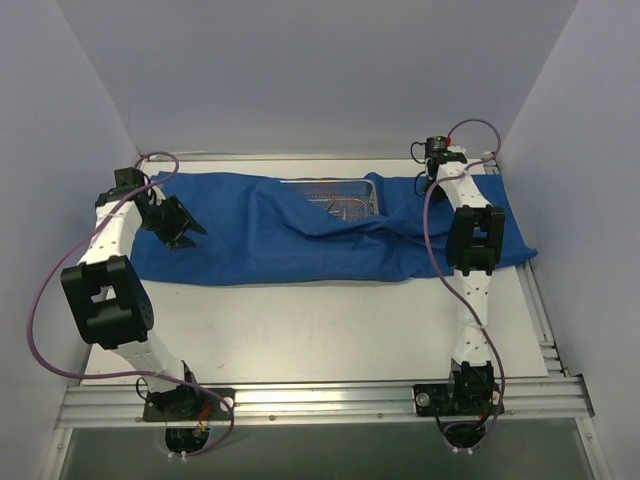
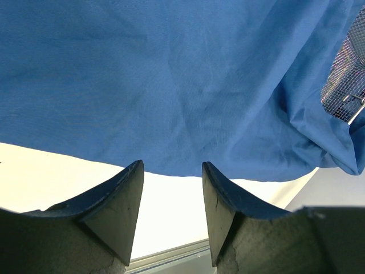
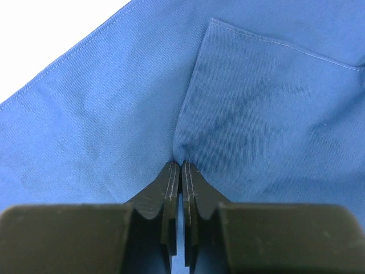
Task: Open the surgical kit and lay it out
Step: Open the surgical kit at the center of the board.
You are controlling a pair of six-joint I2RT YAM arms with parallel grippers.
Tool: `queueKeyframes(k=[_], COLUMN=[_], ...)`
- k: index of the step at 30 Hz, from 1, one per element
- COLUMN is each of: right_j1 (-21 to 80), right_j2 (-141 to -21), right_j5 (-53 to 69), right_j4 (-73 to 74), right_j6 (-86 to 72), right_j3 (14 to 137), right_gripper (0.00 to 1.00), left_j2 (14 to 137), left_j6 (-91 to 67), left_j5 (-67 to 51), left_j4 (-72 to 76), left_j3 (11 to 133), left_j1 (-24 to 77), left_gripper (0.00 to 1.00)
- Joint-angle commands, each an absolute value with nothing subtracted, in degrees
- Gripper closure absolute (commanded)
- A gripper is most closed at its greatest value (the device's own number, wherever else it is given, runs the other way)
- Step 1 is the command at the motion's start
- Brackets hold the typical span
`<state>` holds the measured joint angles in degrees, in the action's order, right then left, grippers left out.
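The royal-blue cloth wrap (image 1: 280, 245) lies spread across the back half of the table, rumpled in the middle. At the back centre the silver wire-mesh tray (image 1: 342, 187) shows, with a cloth fold over its front edge. Thin instruments (image 1: 345, 205) lie inside it, too small to make out. My left gripper (image 1: 186, 234) hovers open over the cloth's left end, with nothing between its fingers (image 2: 128, 194). Cloth (image 2: 171, 85) and a tray corner (image 2: 348, 85) lie ahead of it. My right gripper (image 3: 181, 164) is shut on a pinch of cloth (image 3: 256, 103) at the back right (image 1: 421, 186).
White tabletop (image 1: 330, 330) stretches between the cloth and the aluminium rail (image 1: 330, 400) at the near edge. Pale enclosure walls stand close on the left, right and back. Purple cables (image 1: 40, 300) loop beside both arms.
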<state>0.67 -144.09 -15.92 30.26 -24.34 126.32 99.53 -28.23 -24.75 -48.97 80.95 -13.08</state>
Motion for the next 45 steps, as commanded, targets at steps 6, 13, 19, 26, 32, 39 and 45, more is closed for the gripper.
queueKeyframes(k=[6, 13, 19, 26, 32, 39, 45], right_j1=[0.3, 0.3, 0.3, -0.4, -1.9, -3.0, -3.0], right_j2=[-137.4, -121.1, -103.0, -81.7, -68.1, -61.5, -64.1], right_j5=[-15.7, -9.6, -1.8, -0.8, -5.2, 2.2, 2.6], right_j4=[35.0, 37.4, 39.4, 45.3, 57.0, 59.1, 58.4], right_j6=[-24.5, -25.5, -27.2, -28.5, -33.1, -35.7, -30.2], right_j3=[128.3, 119.6, 98.0, 80.7, 71.1, 56.0, 61.9], right_gripper=[1.00, 1.00, 1.00, 1.00, 1.00, 1.00, 0.46], left_j2=[97.8, 98.9, 99.7, 99.0, 97.7, 93.4, 89.5], left_j6=[-27.2, -27.1, -28.3, -31.3, -34.5, -36.6, -35.2], left_j5=[-24.6, -25.6, -26.5, -23.4, -24.3, -22.9, -20.9], left_j4=[-48.8, -49.0, -47.3, -46.0, -44.6, -44.6, -47.3], left_j3=[83.3, 85.0, 84.7, 84.2, 84.5, 82.8, 81.4], left_j1=[-12.8, -12.8, -12.6, -10.2, -6.9, -2.5, -1.8], left_gripper=[0.46, 0.42, 0.42, 0.41, 0.40, 0.41, 0.41])
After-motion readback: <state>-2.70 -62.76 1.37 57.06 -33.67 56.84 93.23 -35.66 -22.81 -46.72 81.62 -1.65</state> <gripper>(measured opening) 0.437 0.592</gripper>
